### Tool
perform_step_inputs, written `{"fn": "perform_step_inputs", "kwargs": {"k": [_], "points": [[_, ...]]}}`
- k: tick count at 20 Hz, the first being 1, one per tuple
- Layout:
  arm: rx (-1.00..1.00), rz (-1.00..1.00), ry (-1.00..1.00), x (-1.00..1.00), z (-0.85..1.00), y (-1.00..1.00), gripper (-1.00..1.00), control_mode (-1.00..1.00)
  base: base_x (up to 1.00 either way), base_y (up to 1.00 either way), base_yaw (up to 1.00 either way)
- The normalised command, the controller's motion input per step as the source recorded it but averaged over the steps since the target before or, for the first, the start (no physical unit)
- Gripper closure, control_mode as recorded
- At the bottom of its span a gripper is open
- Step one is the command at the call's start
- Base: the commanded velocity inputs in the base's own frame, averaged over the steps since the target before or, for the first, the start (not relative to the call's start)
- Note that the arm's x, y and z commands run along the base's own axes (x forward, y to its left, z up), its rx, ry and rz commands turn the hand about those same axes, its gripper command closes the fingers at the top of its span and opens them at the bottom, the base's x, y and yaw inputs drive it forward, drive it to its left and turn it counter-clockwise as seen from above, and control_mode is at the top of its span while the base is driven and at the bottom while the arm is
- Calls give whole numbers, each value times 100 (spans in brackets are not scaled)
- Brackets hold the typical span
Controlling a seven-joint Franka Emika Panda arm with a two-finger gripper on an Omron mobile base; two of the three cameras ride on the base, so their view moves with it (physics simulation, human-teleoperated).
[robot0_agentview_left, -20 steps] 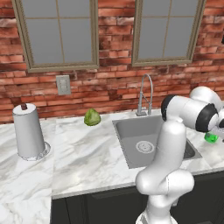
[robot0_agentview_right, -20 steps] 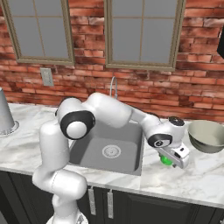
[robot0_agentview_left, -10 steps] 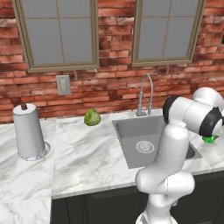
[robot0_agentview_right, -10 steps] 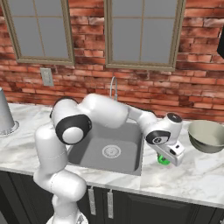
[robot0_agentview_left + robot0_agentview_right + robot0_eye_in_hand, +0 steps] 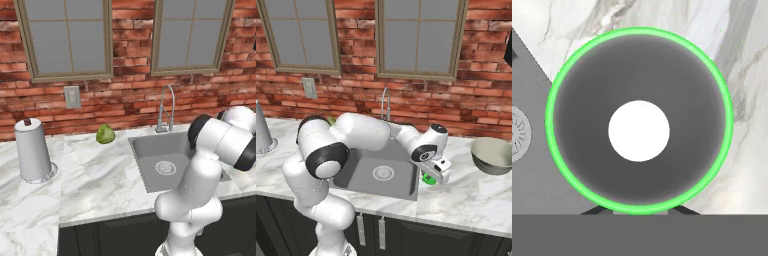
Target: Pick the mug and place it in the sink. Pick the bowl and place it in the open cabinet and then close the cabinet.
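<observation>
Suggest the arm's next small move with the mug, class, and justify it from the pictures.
Probably carry the mug sideways, left over the basin. The gripper appears shut on it just above the counter's edge beside the sink, so moving it sideways should bring it over the basin.

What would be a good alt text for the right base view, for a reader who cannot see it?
A white robot arm reaches over the grey sink, its tool shut on a small green mug held just above the marble counter beside the sink's right edge. A large grey-green bowl stands further right, before a red brick wall with two windows.
</observation>
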Motion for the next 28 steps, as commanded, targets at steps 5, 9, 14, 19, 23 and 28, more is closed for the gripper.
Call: {"fn": "perform_step_inputs", "kwargs": {"k": [5,9,14,19,23,28], "points": [[0,6,-2,0,48,69,100,-100,0,0,0],[-2,7,-4,0,20,71,100,-100,0,0,0],[-9,12,-1,17,0,95,100,-100,0,0,0],[-2,5,-8,30,-7,72,100,-100,0,0,0],[-4,3,-3,50,-25,51,100,-100,0,0,0],[-5,0,0,57,-37,3,100,-100,0,0,0]]}}
